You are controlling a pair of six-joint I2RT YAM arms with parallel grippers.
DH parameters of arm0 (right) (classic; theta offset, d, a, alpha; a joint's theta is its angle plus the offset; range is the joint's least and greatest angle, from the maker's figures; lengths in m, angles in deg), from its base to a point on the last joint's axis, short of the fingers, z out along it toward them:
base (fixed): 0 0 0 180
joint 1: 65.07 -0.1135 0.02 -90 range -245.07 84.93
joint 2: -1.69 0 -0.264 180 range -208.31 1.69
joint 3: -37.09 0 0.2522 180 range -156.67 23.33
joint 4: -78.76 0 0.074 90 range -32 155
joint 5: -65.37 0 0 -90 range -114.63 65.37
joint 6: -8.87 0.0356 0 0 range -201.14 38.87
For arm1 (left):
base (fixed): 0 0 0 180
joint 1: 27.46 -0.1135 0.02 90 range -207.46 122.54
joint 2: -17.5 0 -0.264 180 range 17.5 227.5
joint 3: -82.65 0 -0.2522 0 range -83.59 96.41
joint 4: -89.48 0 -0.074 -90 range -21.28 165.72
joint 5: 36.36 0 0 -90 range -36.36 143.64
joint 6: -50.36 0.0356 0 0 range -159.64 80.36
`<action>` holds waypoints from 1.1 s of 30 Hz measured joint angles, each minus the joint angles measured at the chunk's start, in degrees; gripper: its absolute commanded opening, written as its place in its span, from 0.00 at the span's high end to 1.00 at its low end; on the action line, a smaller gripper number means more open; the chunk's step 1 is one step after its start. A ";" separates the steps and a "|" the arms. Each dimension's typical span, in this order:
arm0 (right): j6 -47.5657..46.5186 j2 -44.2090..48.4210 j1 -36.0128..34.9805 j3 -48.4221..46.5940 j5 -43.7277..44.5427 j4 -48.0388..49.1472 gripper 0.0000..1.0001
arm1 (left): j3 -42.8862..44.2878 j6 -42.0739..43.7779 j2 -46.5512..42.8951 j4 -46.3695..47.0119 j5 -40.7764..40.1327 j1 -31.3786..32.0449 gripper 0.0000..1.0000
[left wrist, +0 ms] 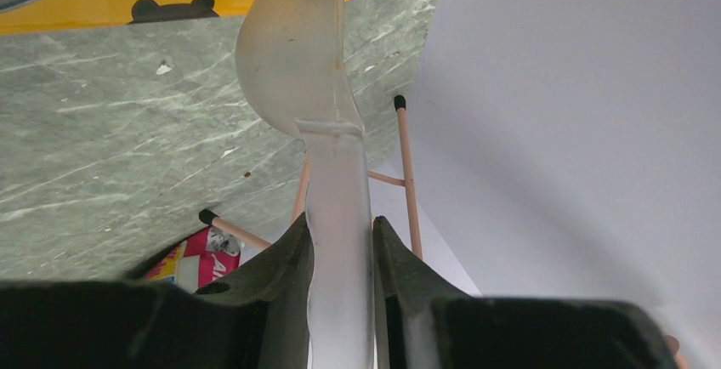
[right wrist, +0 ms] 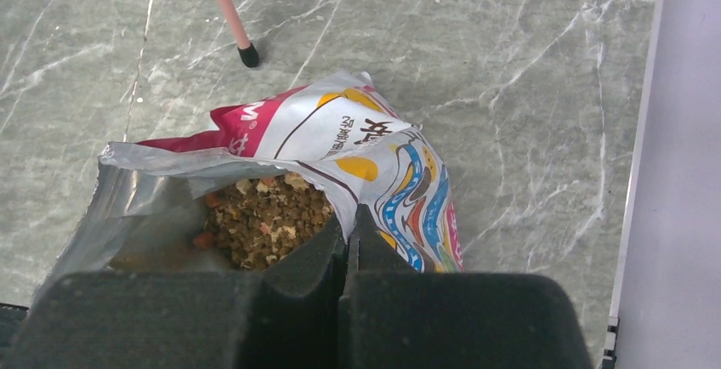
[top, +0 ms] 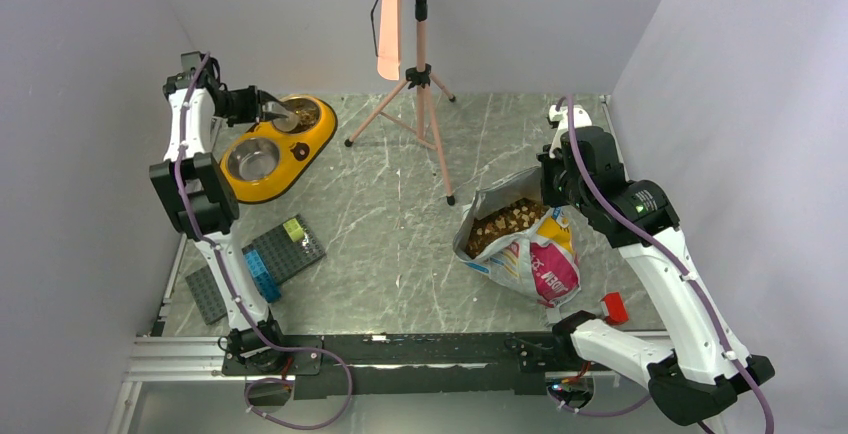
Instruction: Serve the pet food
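Note:
The pet food is a heap of brown and tan kibble inside the open printed bag on the right. In the right wrist view the kibble lies just behind the bag's rim. My right gripper is shut on the rim of the bag. My left gripper is shut on the handle of a translucent white scoop, held over the far bowl of the yellow double dish. That bowl holds some kibble. The near bowl looks empty.
A pink tripod stand stands at the back middle, one foot near the bag. Grey baseplates with coloured bricks lie front left. A red object sits by the right arm. Walls close in on both sides.

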 measured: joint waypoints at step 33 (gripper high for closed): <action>0.50 0.50 0.13 0.07 -3.82 -0.24 1.00 | -29.79 15.34 -34.82 0.31 -6.08 1.16 1.00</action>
